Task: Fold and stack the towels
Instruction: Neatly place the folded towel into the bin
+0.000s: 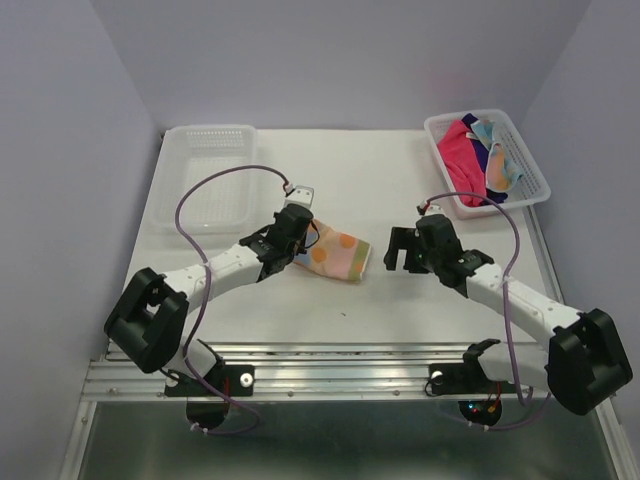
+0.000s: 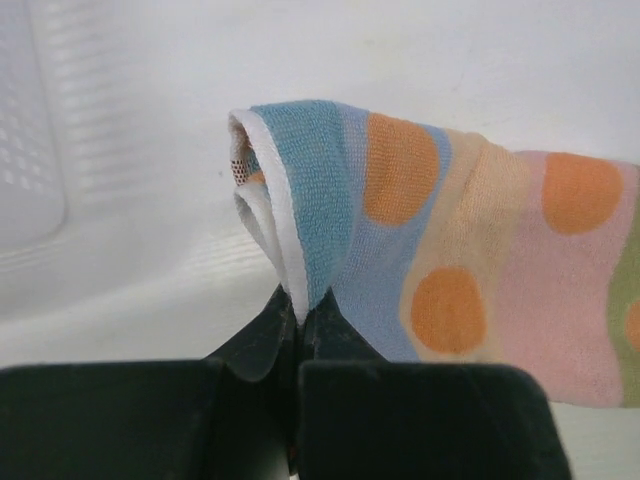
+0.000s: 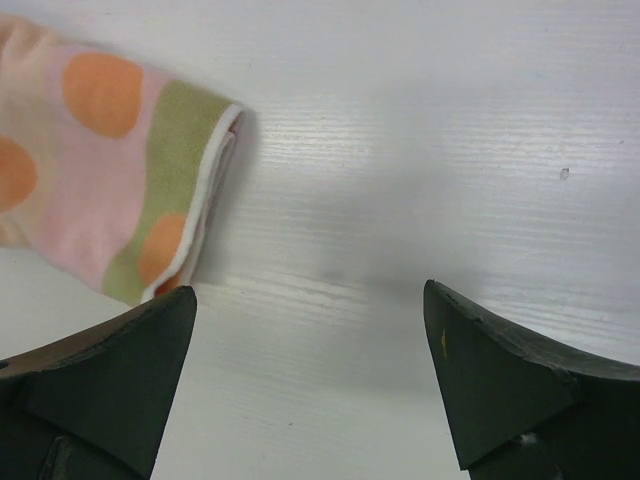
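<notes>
A folded pastel striped towel with orange dots (image 1: 338,255) lies on the white table near the middle. My left gripper (image 1: 300,243) is shut on its left end; in the left wrist view (image 2: 298,312) the jaws pinch the white-edged blue corner of the towel (image 2: 400,250), lifted a little. My right gripper (image 1: 402,250) is open and empty just right of the towel, over bare table (image 3: 310,300); the towel's green end (image 3: 130,170) shows at upper left there. A hot pink towel (image 1: 462,158), a deep purple towel (image 1: 494,172) and a second striped towel (image 1: 503,160) lie bunched in the right basket.
An empty white perforated basket (image 1: 212,178) stands at the back left, also left of the towel in the left wrist view (image 2: 40,130). The other white basket (image 1: 531,160) stands at the back right. A metal rail (image 1: 340,365) runs along the near table edge.
</notes>
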Controlling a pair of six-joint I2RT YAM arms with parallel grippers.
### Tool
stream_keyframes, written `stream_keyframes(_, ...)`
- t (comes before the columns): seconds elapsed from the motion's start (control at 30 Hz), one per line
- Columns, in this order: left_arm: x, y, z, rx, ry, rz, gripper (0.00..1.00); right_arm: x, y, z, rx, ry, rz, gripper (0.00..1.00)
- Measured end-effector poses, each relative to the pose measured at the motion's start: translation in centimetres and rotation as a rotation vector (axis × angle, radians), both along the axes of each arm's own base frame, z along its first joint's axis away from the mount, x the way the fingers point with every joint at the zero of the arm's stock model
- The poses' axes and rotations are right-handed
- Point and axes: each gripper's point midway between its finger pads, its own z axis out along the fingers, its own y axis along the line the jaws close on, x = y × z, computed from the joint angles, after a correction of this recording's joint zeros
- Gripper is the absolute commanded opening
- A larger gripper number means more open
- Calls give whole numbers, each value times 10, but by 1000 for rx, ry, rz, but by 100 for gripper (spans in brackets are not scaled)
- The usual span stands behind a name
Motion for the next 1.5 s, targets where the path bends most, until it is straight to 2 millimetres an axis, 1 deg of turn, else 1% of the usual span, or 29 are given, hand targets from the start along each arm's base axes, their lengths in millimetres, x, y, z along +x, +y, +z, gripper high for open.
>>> stream_keyframes(0.07, 8, 4, 14, 49, -40, 3, 0, -1, -2, 2, 0, -9, -4, 100)
stream_keyframes(0.13, 11, 9, 21, 89, -66, -7, 0, -2, -3, 2, -1, -13, -7, 100)
stream_keyframes(0.23, 5, 22, 30, 161, -98, -47, 0, -2, -3, 2, -2, -14, -10, 100)
stream_keyframes(0.3, 1, 31, 40, 188, -119, -54, 0, -2, -4, 2, -2, -14, -11, 100)
stream_keyframes(0.43, -6, 47, 73, 240, -191, -73, 0, -2, -2, 2, 5, -14, -6, 100)
stream_keyframes(0.53, -8, 59, 89, 287, -236, -78, 0, -2, 0, 2, 13, -13, 2, 100)
stream_keyframes(0.6, -10, 71, 93, 328, -257, -68, 0, -3, 1, 2, 17, -9, 7, 100)
stream_keyframes(0.8, -15, 112, 94, 486, -270, -62, 0, -4, 5, 1, 30, -4, 22, 100)
stream_keyframes(0.87, -16, 126, 96, 530, -277, -63, 0, -3, 6, 1, 34, -6, 25, 100)
stream_keyframes(0.93, -14, 146, 106, 571, -296, -45, 0, -4, 6, -2, 34, 0, 27, 100)
stream_keyframes(1.0, -12, 161, 118, 598, -321, -13, 0, -4, 6, -6, 28, 11, 27, 100)
stream_keyframes(1.13, -5, 185, 131, 689, -325, -3, 0, -4, 6, -10, 20, 24, 25, 100)
stream_keyframes(1.3, 12, 200, 150, 776, -321, -36, 0, -2, 3, -11, 9, 18, 13, 100)
stream_keyframes(1.43, 20, 206, 161, 841, -338, -89, 0, -1, 0, -11, -5, 11, -2, 100)
stream_keyframes(1.5, 23, 206, 165, 860, -353, -125, 0, 0, -2, -11, -11, 7, -8, 100)
